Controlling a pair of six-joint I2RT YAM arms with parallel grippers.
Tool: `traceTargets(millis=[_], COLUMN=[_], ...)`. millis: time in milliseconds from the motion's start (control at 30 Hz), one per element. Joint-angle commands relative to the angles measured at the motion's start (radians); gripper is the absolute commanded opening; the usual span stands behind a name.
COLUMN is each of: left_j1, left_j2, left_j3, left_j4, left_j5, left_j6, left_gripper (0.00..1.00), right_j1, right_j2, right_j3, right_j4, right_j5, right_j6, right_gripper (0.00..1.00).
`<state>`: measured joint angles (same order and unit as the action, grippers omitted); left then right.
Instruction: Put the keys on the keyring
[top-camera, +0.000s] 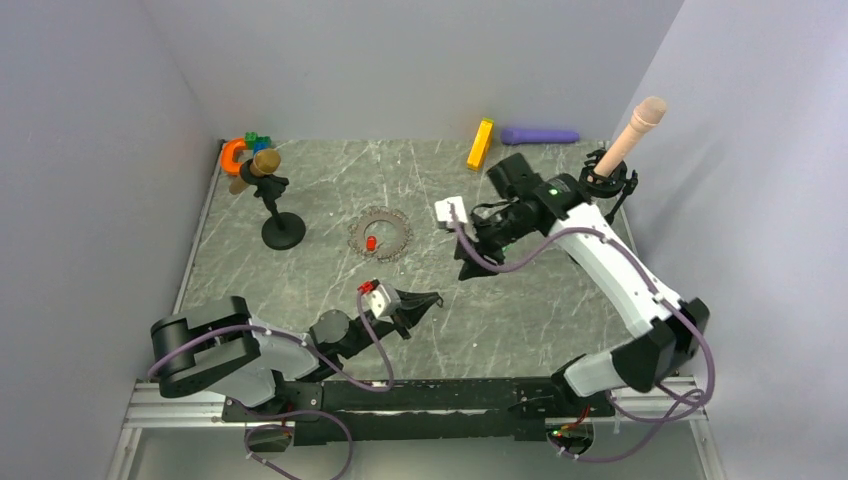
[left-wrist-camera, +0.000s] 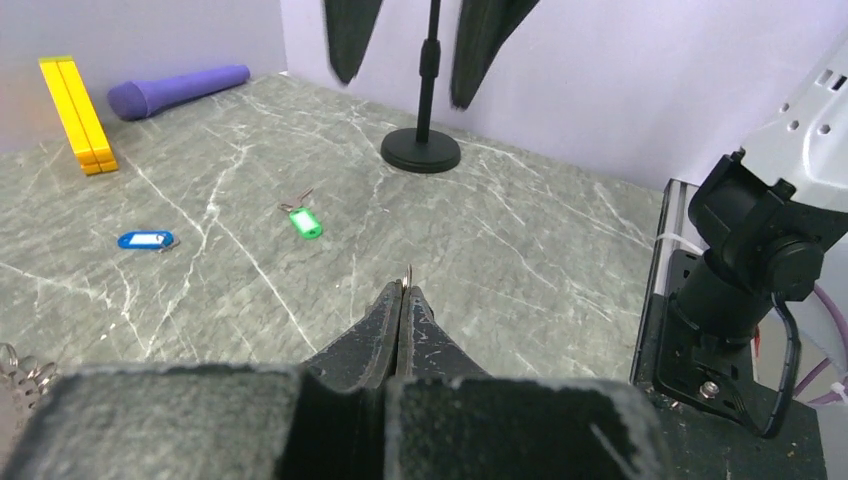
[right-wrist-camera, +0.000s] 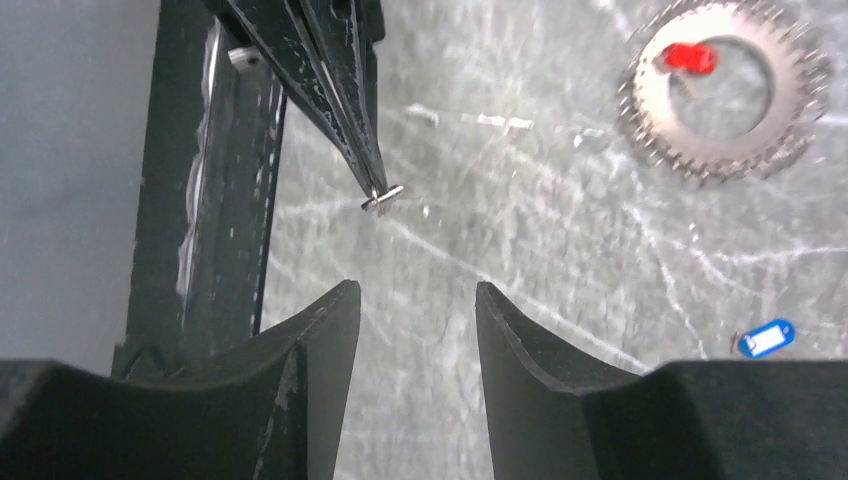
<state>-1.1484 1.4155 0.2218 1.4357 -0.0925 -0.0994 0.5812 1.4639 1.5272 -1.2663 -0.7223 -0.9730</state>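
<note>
The keyring (top-camera: 380, 234) is a toothed grey loop lying flat mid-table, with the red key (top-camera: 371, 243) inside it; both show in the right wrist view, keyring (right-wrist-camera: 725, 160) and red key (right-wrist-camera: 690, 57). The blue key (left-wrist-camera: 145, 240) and green key (left-wrist-camera: 305, 222) lie on the table; the blue one also shows in the right wrist view (right-wrist-camera: 767, 338). No black-rimmed key shows. My left gripper (top-camera: 437, 298) is shut on a small metal ring (right-wrist-camera: 383, 199) sticking out of its tips (left-wrist-camera: 408, 272). My right gripper (right-wrist-camera: 415, 300) is open and empty, hovering just above the left gripper's tips.
A yellow block (top-camera: 481, 144) and a purple cylinder (top-camera: 540, 135) lie at the back. A black stand (top-camera: 282, 230) with an orange horseshoe piece (top-camera: 232, 153) is at the left. Another stand holding a beige rod (top-camera: 630, 135) is at the back right.
</note>
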Motion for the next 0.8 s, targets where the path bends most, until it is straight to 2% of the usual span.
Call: traceTargets(millis=[0,67,267,500,767], left_j1=[0.009,0.009,0.014,0.017,0.016], left_j2=[-0.028,-0.052,-0.086,-0.084,-0.084], left_j3=[-0.021,-0.008,0.041,0.073,0.080], left_j4=[0.229,0.229,0.228,0.227,0.229], left_j5=[-0.012,0.001,0.017,0.040,0.042], left_j6=[-0.060,-0.051,0.008,0.012,0.009], left_gripper=[0.00,0.00,0.00,0.00,0.00], right_j1=[-0.086,-0.114,-0.134,-0.134,-0.134], right_j2=[-0.131,-0.163,-0.138,-0.126,-0.110], right_j3=[-0.144,-0.220,-0.265,-0.286,-0.297], right_j4=[0.197,0.283,0.322,0.396,0.383], right_j5=[-0.283,-0.383,-0.528,-0.566,-0.583], right_j6=[0.012,0.006,-0.002,0.081,0.072], right_gripper=[0.50,0.49,0.41,0.40,0.30])
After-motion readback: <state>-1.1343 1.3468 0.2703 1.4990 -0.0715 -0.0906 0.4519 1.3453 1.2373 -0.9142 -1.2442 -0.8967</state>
